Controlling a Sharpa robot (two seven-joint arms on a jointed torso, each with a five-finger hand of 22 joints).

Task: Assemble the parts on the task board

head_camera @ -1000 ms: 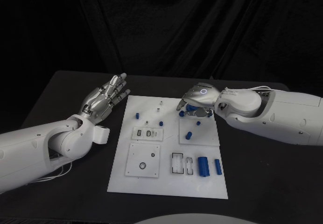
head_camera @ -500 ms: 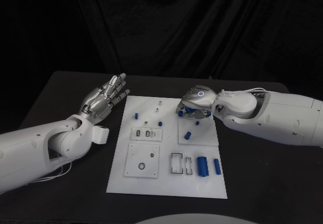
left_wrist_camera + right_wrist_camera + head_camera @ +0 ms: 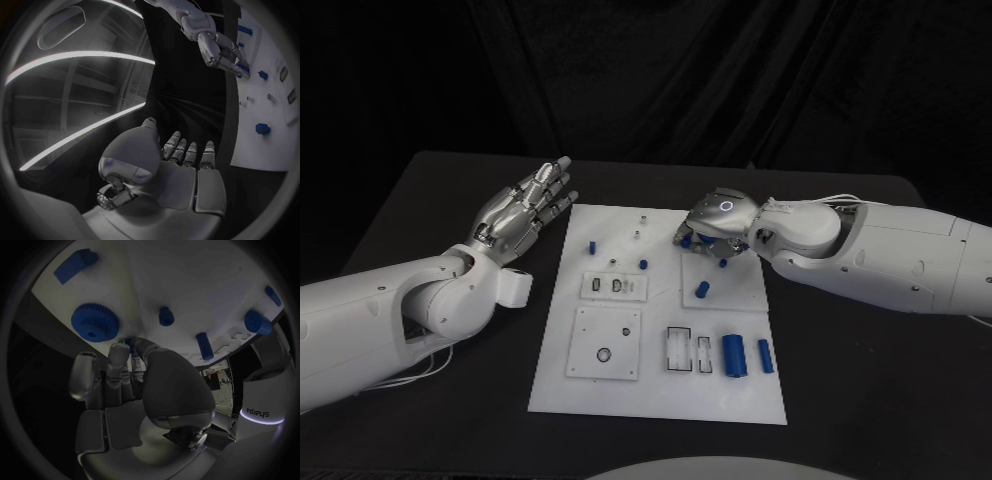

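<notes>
Right hand (image 3: 715, 226) pinching small blue part (image 3: 130, 347) over task board (image 3: 661, 390); left hand (image 3: 524, 211) spread, empty

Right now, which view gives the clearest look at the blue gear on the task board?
The right wrist view: the blue gear sits unobstructed there, teeth and centre hole visible, just beyond the right hand. In the head view that hand covers most of the gear. In the left wrist view it cannot be made out.

The word "Sharpa" stands upside down on a white part (image 3: 262, 412) beside the right hand.
</notes>
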